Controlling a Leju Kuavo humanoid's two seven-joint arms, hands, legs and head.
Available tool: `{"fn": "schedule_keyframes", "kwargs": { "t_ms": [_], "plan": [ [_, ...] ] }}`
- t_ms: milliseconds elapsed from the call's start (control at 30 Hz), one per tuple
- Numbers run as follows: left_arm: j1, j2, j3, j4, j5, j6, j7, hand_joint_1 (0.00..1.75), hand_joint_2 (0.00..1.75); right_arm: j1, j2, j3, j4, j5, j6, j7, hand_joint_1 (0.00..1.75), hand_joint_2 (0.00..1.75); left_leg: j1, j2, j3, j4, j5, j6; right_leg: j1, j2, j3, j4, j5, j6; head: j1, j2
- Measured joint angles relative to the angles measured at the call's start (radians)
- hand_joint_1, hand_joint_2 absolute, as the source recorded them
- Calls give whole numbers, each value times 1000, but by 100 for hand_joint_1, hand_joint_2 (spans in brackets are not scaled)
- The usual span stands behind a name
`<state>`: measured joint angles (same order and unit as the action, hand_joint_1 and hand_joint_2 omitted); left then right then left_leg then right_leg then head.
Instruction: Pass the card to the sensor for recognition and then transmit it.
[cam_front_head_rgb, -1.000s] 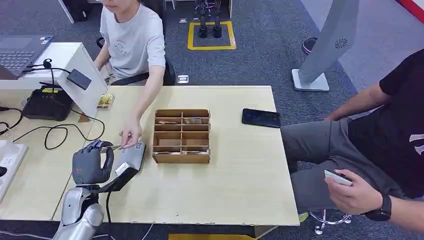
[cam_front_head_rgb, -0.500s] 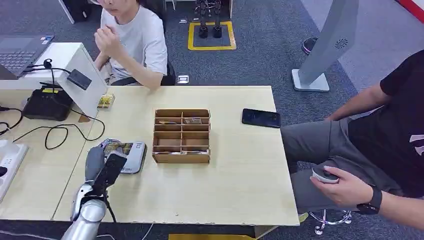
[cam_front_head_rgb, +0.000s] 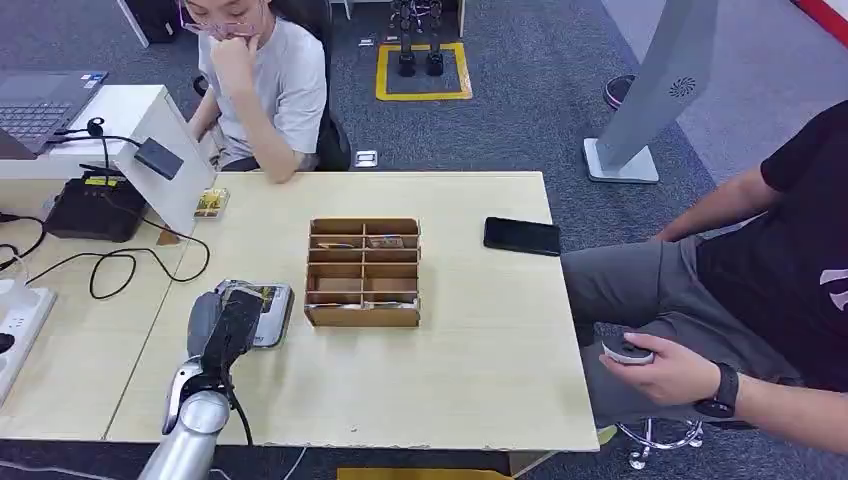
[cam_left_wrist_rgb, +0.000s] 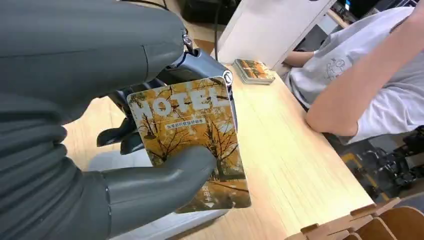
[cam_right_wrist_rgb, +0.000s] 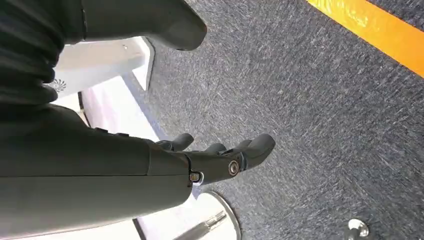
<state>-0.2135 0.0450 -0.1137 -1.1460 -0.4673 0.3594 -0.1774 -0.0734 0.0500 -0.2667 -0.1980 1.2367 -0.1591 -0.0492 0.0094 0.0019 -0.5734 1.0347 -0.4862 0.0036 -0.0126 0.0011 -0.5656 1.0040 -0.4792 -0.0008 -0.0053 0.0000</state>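
My left hand (cam_front_head_rgb: 222, 328) hovers low over the grey sensor pad (cam_front_head_rgb: 270, 322) near the table's front left. It pinches a hotel card (cam_left_wrist_rgb: 192, 137) printed with yellow autumn trees, thumb (cam_left_wrist_rgb: 160, 180) on the face and darker fingers (cam_left_wrist_rgb: 200, 62) behind it. In the head view a yellow edge of the card (cam_front_head_rgb: 262, 293) peeks out above the hand, over the sensor. My right hand (cam_right_wrist_rgb: 220, 156) hangs beside my body above grey carpet, fingers apart and holding nothing.
A brown compartment box (cam_front_head_rgb: 363, 272) stands right of the sensor, a black phone (cam_front_head_rgb: 522, 236) beyond it. A stack of cards (cam_front_head_rgb: 211, 202) lies by a white stand (cam_front_head_rgb: 170, 160). Cables (cam_front_head_rgb: 110, 265) trail at the left. One person sits behind the table, another at the right.
The person behind the table let go of the card and drew their hand back to their face. My left hand turned and carried the card over the sensor.
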Motion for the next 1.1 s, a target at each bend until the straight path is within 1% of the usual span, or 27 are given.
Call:
{"fn": "schedule_keyframes", "kwargs": {
  "t_ms": [200, 300, 433, 533, 633, 900, 1100],
  "plan": [
    [-30, -13, 0, 60, -15, 19, 10, 175, 175, -2, 3, 0, 0, 3, 2, 4, 0, 175, 0, 0, 0, 0, 0, 0, 0, 0, 0, 0, 0, 0, 0, 0],
    [-40, -18, 0, 87, -35, 42, 10, 175, 175, -3, 6, 0, 0, 6, 3, 5, 0, 175, 0, 0, 0, 0, 0, 0, 0, 0, 0, 0, 0, 0, 0, 0],
    [-52, -23, 0, 117, -50, 49, 16, 175, 175, -3, 6, 0, 0, 6, 5, 3, 0, 175, 0, 0, 0, 0, 0, 0, 0, 0, 0, 0, 0, 0, 0, 0],
    [-57, -26, 0, 148, -72, 75, 21, 175, 175, -4, 6, 0, 0, 9, 6, 3, 0, 175, 0, 0, 0, 0, 0, 0, 0, 0, 0, 0, 0, 0, 0, 0],
    [-65, -26, 0, 180, -80, 102, 21, 175, 175, -6, 6, 0, 0, 10, 11, 3, 0, 175, 0, 0, 0, 0, 0, 0, 0, 0, 0, 0, 0, 0, 0, 0],
    [-86, -26, 19, 238, -82, 128, 16, 175, 175, -7, 6, 0, 0, 9, 5, -2, 0, 175, 0, 0, 0, 0, 0, 0, 0, 0, 0, 0, 0, 0, 0, 0],
    [-88, -23, 29, 262, -100, 152, 16, 175, 175, -7, 6, 0, 0, 10, 5, -1, 0, 175, 0, 0, 0, 0, 0, 0, 0, 0, 0, 0, 1, 0, 0, 0]
  ]
}}
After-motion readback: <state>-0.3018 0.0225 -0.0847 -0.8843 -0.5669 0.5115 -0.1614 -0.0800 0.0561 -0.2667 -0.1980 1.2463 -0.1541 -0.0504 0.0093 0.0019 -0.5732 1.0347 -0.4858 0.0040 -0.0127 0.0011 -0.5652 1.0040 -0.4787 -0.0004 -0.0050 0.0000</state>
